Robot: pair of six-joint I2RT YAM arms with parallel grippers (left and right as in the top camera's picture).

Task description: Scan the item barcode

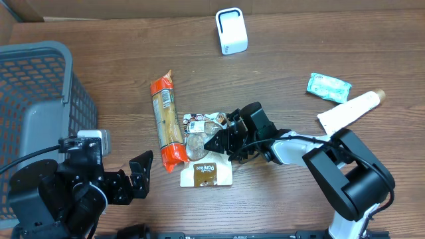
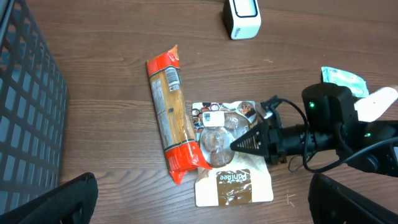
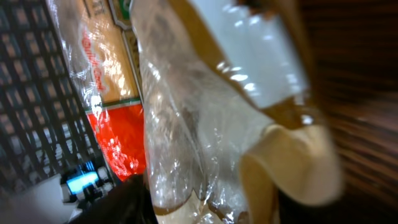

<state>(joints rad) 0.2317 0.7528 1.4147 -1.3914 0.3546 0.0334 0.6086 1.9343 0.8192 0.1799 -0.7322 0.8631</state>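
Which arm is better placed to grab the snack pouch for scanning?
Right. The right gripper is at the snack pouch; the left gripper hangs open by the basket, apart from it.

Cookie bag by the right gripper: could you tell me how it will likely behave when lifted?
Probably floppy: the bag is thin, crinkled clear film, so it should sag from one pinch point. Likely light, since it lies nearly flat. The glossy film may slip from the right gripper, and the cookies could crack if squeezed.
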